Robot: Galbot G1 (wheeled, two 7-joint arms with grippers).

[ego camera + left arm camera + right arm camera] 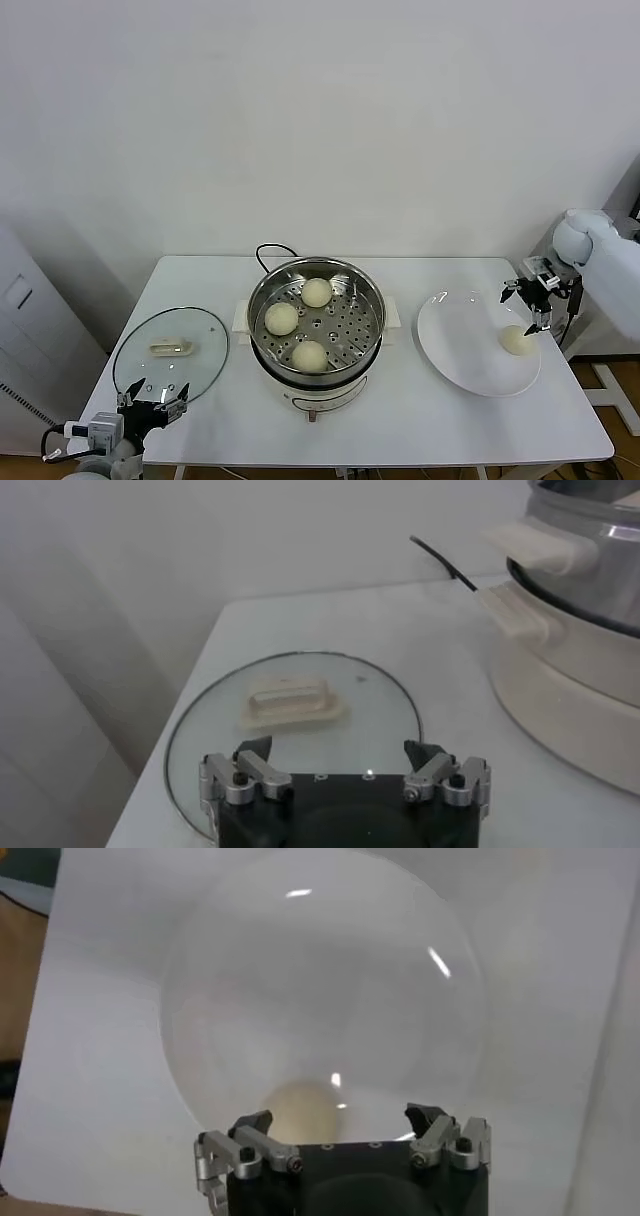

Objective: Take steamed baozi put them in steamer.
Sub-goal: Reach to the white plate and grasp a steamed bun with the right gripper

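The steamer [262,300] stands mid-table with three baozi on its perforated tray: one at the back [317,292], one at the left [281,318], one at the front [309,355]. A fourth baozi [515,340] lies on the white plate [460,345] at the right. My right gripper [535,305] hovers open just above that baozi; in the right wrist view the baozi [305,1110] shows below the open right gripper [340,1120]. My left gripper [152,402] waits open at the table's front left corner, by the glass lid.
A round glass lid [200,350] with a cream handle [170,347] lies flat at the left; in the left wrist view the lid [200,730] is under the left gripper [338,752]. A black cord [270,250] loops behind the steamer. The table edge [560,455] runs close to the plate.
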